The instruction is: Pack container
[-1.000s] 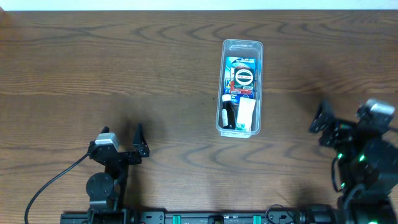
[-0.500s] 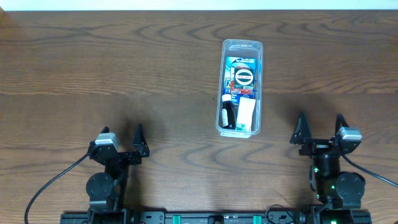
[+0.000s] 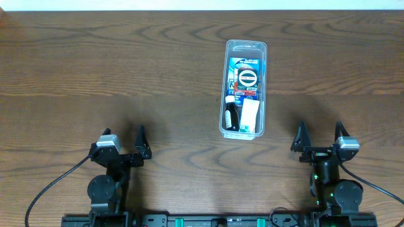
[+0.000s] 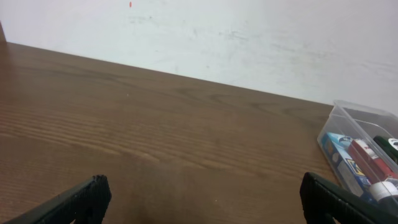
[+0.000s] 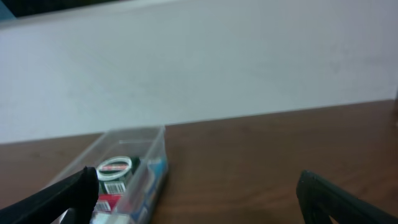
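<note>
The clear plastic container (image 3: pixel 245 49) lies lengthwise at the table's middle right, holding several small packages, a white round-lidded item and a dark bottle. It shows at the right edge of the left wrist view as container (image 4: pixel 348 115) and at the lower left of the right wrist view as container (image 5: pixel 138 138). My left gripper (image 3: pixel 124 140) rests open near the front left, empty, well left of the container. At the front right my right gripper (image 3: pixel 320 135) also stands open and empty, a short way right of and nearer than the container.
A white wall (image 4: pixel 249 37) rises behind the far edge of the brown wooden table (image 3: pixel 95 69). Both arm bases and a black cable (image 3: pixel 50 189) sit along the front edge.
The right arm swung in from the far right edge, turned straight toward the table's far edge, then drew back a little toward the front edge. The left arm stayed still.
</note>
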### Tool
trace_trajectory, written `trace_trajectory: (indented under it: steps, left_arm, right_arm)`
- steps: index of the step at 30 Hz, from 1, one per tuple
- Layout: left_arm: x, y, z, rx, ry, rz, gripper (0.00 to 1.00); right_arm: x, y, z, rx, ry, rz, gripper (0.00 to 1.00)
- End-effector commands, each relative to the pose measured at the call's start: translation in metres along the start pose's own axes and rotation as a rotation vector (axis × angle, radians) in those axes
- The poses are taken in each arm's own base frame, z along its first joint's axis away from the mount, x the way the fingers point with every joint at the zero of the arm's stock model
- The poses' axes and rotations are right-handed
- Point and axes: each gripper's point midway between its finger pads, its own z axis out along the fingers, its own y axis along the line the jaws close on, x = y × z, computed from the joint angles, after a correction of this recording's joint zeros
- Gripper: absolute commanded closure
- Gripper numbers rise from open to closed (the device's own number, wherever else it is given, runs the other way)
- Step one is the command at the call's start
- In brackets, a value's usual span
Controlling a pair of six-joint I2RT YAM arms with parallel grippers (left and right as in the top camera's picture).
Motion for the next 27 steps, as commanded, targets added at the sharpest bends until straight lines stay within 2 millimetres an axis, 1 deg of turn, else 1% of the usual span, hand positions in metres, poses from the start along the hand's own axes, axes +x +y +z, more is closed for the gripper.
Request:
trace_trajectory:
  steps: [1,4,6,10,27]
  left_arm:
    - [0.015,0.004,0.002,-0.006,0.035,0.018,0.02]
    - [0.015,0.004,0.002,-0.007,0.036,0.018,0.02]
    - [0.015,0.004,0.002,-0.007,0.036,0.018,0.02]
    - [0.015,0.004,0.002,-0.007,0.036,0.018,0.02]
    - [0.015,0.004,0.002,-0.007,0.036,0.018,0.02]
  right_arm:
    - [0.011,0.002,-0.001,-0.010,0.042,-0.053,0.01]
    - [0.029,-0.002,-0.002,0.000,0.114,-0.087,0.01]
    - [0.034,-0.002,-0.003,0.000,0.136,-0.103,0.01]
    - [0.034,-0.002,-0.003,-0.004,0.135,-0.133,0.01]
    - [0.033,-0.002,-0.003,-0.003,0.133,-0.133,0.01]
